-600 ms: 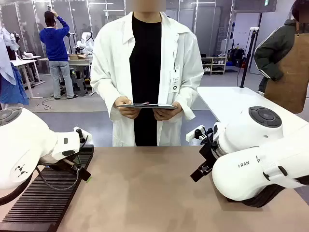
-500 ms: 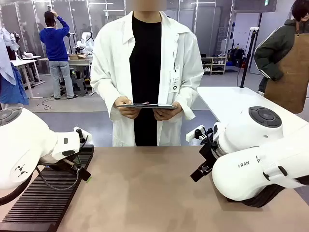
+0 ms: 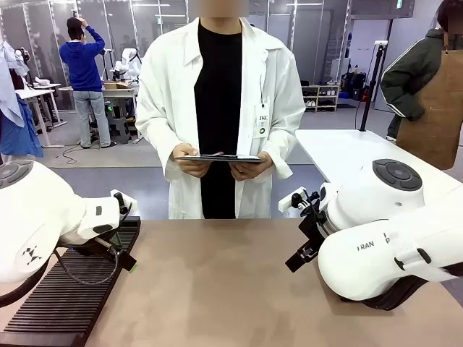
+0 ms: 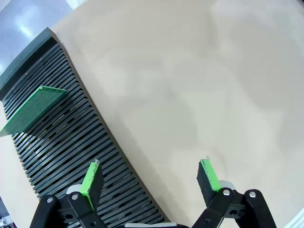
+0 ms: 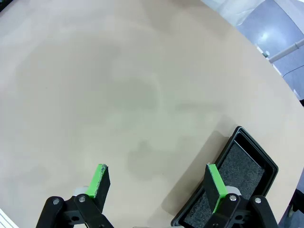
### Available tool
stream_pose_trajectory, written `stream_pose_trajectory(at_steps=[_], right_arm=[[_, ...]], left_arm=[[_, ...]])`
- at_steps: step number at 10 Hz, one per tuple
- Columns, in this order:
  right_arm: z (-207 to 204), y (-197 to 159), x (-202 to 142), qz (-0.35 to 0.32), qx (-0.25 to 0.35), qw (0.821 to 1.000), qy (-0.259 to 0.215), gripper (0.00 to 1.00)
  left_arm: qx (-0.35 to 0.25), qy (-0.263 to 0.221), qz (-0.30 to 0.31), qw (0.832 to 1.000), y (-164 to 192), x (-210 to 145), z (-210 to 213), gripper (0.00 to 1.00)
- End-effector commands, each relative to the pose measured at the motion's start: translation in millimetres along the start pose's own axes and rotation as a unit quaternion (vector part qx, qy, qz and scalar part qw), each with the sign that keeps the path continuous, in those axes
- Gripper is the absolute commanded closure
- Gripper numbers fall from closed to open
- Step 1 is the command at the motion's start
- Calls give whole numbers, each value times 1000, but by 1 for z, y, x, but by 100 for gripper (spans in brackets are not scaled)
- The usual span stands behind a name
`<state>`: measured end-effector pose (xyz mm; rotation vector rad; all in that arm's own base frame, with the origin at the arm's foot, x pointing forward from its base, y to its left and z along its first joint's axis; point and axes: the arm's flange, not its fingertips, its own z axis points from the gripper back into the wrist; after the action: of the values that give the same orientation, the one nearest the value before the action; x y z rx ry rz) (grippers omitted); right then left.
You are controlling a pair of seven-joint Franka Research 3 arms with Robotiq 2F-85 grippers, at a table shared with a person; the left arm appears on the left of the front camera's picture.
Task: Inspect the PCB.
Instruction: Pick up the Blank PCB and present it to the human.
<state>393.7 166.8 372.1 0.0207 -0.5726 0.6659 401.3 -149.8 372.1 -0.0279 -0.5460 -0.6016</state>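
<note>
The PCB [image 4: 32,109] is a thin green board with a dotted grid, standing tilted in a slot of the black ribbed rack [image 4: 71,142] in the left wrist view. My left gripper [image 4: 151,178] hovers open above the rack's edge and the tan table, well apart from the PCB, with nothing between its green pads [image 4: 92,178]. Over bare table my right gripper [image 5: 156,183] is also open and holds nothing. In the front view the left arm covers the rack's far part and the PCB is hidden.
A person in a white coat stands at the far side, both hands holding a thin flat board [image 3: 219,157] level, seen edge-on. A shallow black tray [image 5: 232,183] with grey lining lies by my right gripper. The ribbed rack [image 3: 65,296] runs along the table's left side.
</note>
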Motion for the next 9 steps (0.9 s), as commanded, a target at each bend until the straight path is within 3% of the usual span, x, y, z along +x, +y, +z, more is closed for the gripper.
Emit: stream_pose_trajectory(at_steps=[1, 4, 6, 7, 9], right_arm=[[0, 0, 0, -1, 0, 1000, 0, 0], [0, 0, 0, 0, 0, 1000, 0, 0], [26, -16, 25, -17, 25, 999, 14, 0], [42, -31, 36, -24, 46, 998, 25, 0], [70, -65, 41, -49, 122, 990, 42, 0]], left_arm=[[0, 0, 0, 1000, 0, 0, 0, 0], [0, 0, 0, 1000, 0, 0, 0, 0], [19, -6, -15, 1000, 12, 22, 37, 0], [-16, 9, -12, 1000, 26, 23, 54, 0], [-113, -21, 24, 993, 53, 19, 89, 0]])
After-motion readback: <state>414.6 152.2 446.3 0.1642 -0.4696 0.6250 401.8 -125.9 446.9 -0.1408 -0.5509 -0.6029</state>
